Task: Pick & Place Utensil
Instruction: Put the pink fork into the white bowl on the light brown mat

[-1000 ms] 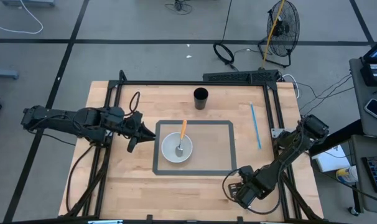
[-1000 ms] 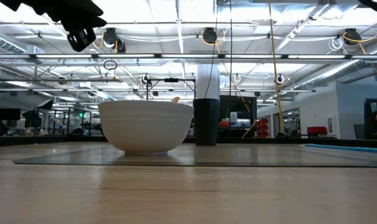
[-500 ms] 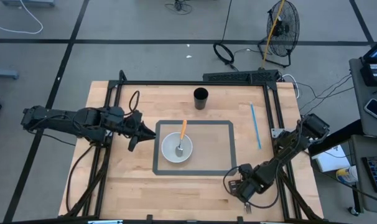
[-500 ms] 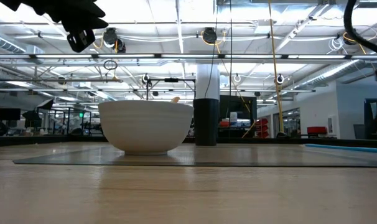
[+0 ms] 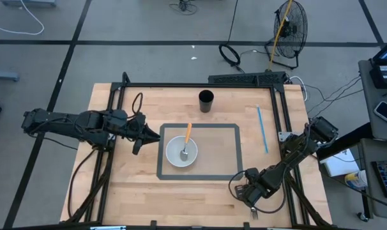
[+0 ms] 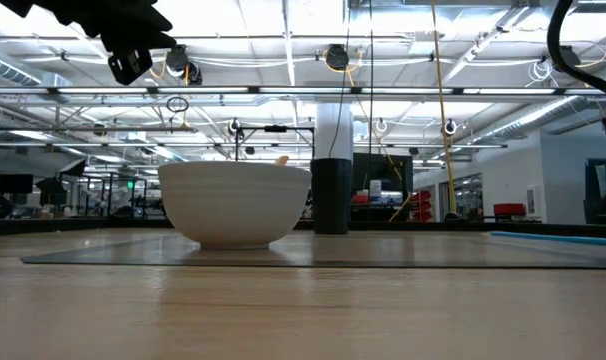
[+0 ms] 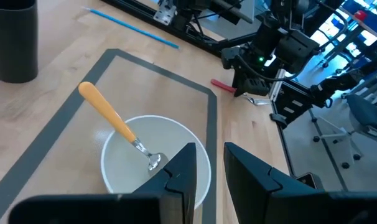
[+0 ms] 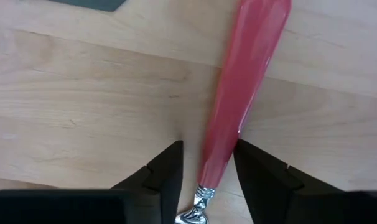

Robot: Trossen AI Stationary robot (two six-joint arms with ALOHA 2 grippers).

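- One wooden counter (image 5: 129, 191) carries one dark rectangular mat outline (image 5: 232, 174); one white round bowl (image 5: 181, 152) sits on the mat
- One spoon with an orange handle and metal head (image 5: 187, 137) rests in the bowl, its handle leaning over the rim
- One black cylindrical cup (image 5: 205, 101) stands beyond the mat; one thin blue straw (image 5: 262, 128) lies flat on the counter, off the mat toward the right arm's side
- One utensil with a red plastic handle and metal neck (image 8: 241, 81) lies flat on the bare wood just off the mat's corner, at the near right of the counter
- Right gripper (image 8: 207, 158) hangs low over it, jaws apart, one finger on each side of the red handle, not clenched on it
- Left gripper (image 7: 207, 168) hovers beside the bowl above the mat's edge, jaws released and holding nothing
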